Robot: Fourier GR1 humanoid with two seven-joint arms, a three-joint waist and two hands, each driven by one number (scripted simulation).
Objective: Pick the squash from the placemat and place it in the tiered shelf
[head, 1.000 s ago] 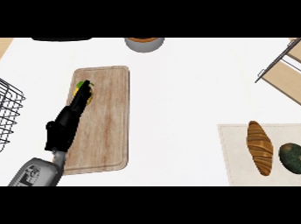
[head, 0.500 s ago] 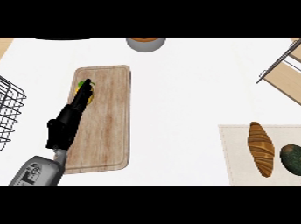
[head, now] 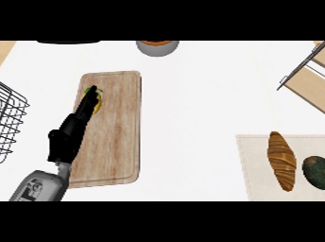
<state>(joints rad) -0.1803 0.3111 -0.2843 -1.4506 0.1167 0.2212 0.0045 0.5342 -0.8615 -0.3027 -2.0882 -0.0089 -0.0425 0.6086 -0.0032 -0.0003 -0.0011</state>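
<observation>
We see the round, dark green squash lying on the pale placemat beside a long ridged croissant. Our left hand stretches straight fingers together over the wooden board, tips at a small yellow-green thing.

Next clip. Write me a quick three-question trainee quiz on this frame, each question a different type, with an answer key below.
1. True or false: the squash lies on the placemat, untouched by any hand.
2. What lies beside the squash on the placemat? A) a croissant B) a banana C) a cup
3. Fill in: the left hand stretches straight fingers over the wooden ____.

Key:
1. True; the right hand shows nowhere, and the left hand is across the counter.
2. A, the croissant.
3. Cutting board; its fingertips reach a small yellow-green item there.
</observation>
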